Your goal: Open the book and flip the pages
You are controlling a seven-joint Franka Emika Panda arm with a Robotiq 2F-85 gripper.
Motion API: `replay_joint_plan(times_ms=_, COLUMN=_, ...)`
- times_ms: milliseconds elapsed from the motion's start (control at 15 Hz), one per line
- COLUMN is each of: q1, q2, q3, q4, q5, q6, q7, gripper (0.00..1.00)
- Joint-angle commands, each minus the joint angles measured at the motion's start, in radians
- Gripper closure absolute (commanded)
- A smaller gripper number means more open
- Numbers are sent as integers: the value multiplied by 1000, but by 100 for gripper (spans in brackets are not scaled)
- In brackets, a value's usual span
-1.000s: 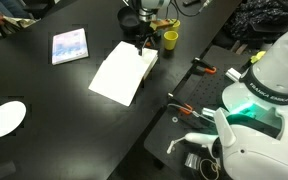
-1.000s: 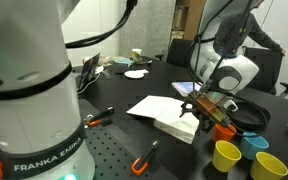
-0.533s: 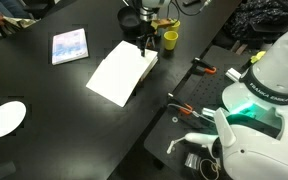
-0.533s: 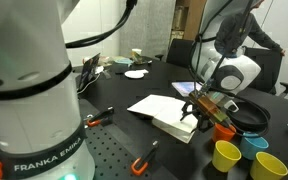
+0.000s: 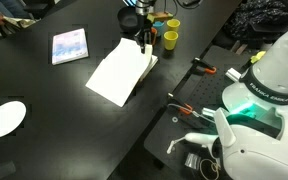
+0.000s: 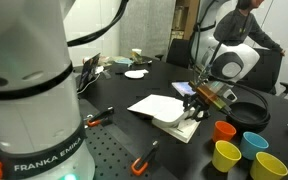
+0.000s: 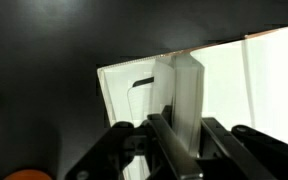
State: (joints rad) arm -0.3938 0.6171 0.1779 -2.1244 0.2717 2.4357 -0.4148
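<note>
Closest in the wrist view, the end effector [image 7: 182, 122] has its fingers [image 7: 160, 132] drawn in tight on a thin upright sheaf of the pages [image 7: 184, 85], pinched between them. The rest of the white paper lies flat to the side, with the black tabletop [image 7: 34, 60] beyond. In an exterior view, an orange-handled tool [image 6: 144, 158] lies in the foreground beside the robot arm's base. Just past it stands a cluster of open-topped cups: a yellow cup [image 6: 227, 155], another yellow cup [image 6: 267, 168], an orange cup [image 6: 224, 131] and a blue cup. All are upright, and nothing can be made out inside them from this angle. Behind them the book [image 6: 164, 108] lies open on the tabletop [image 6: 124, 92], its thick block of pale page edges facing the camera. The end effector [image 6: 196, 108] is at the book's end nearest the cups, holding the sheaf up off the open spread. Farther back a white plate [image 6: 136, 74] sits flat. In an exterior view from above, the book [image 5: 119, 72] shows as a wide white rectangle in the middle of the tabletop, with the end effector [image 5: 142, 45] at its far corner. A thin blue-pink booklet [image 5: 69, 45] lies well apart from it, and the plate [image 5: 4, 118] is off at the tabletop's edge
</note>
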Motion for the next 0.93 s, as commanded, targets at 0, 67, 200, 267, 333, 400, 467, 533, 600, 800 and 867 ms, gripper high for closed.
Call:
replay_joint_plan(times_ms=0, q1=69, q2=-108, q3=-25, q4=-61, q5=14, q6=-46, q7=36, gripper=95)
replay_joint_plan(times_ms=67, q1=83, q2=-127, q3=-28, q4=-71, q5=11, q6=-49, q7=39, gripper=95)
replay_joint_plan(times_ms=200, q1=96, q2=-162, q3=-16, q4=-93, q5=27, q6=-63, q7=17, gripper=95)
replay_joint_plan(times_ms=267, q1=106, q2=-179, q3=-9, q4=-107, q5=31, q6=-59, q7=-1, gripper=95)
replay_joint_plan(times_ms=333, q1=122, q2=-197, q3=-4, q4=-125, q5=33, q6=-46, q7=-8, gripper=95)
replay_joint_plan(times_ms=400, q1=138, q2=-212, q3=-1, q4=-137, q5=32, q6=-37, q7=-8, gripper=95)
replay_joint_plan(times_ms=467, q1=159, q2=-229, q3=1, q4=-153, q5=25, q6=-28, q7=-6, gripper=94)
replay_joint_plan(times_ms=533, q1=177, q2=-243, q3=3, q4=-161, q5=22, q6=-30, q7=-3, gripper=93)
replay_joint_plan(times_ms=600, q1=200, q2=-259, q3=6, q4=-173, q5=15, q6=-23, q7=-3, gripper=93)
replay_joint_plan(times_ms=800, q1=283, q2=-286, q3=0, q4=-200, q5=-35, q6=13, q7=30, gripper=92)
replay_joint_plan(times_ms=867, q1=311, q2=-294, q3=-3, q4=-207, q5=-57, q6=26, q7=48, gripper=91)
